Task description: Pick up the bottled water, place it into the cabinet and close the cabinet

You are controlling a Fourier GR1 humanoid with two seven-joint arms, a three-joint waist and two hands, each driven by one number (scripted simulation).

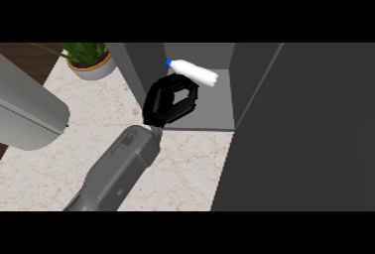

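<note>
The black left hand (170,99) reaches into the open cabinet (219,106), its fingers and thumb forming a loop whose tips are near the middle of the bottled water (193,72); whether they truly pinch the bottle or only touch it is hard to tell. The bottle is white and smooth, a short cylinder with a blue cap, lying tilted inside the cabinet's compartment just above the hand, cap toward the upper left. Behind the hand, the grey forearm (117,168) runs down to the lower edge, where it is cut off. The cabinet is matte dark grey with flat panels; its broad door (307,134) fills the right side and hides whatever lies behind it. The counter (88,104) is pale, veined marble. At the left, a large rounded grey shape (26,111) is only partly in view. A potted plant (89,60) in a round grey pot stands at the top left, its leaves cut off.
</note>
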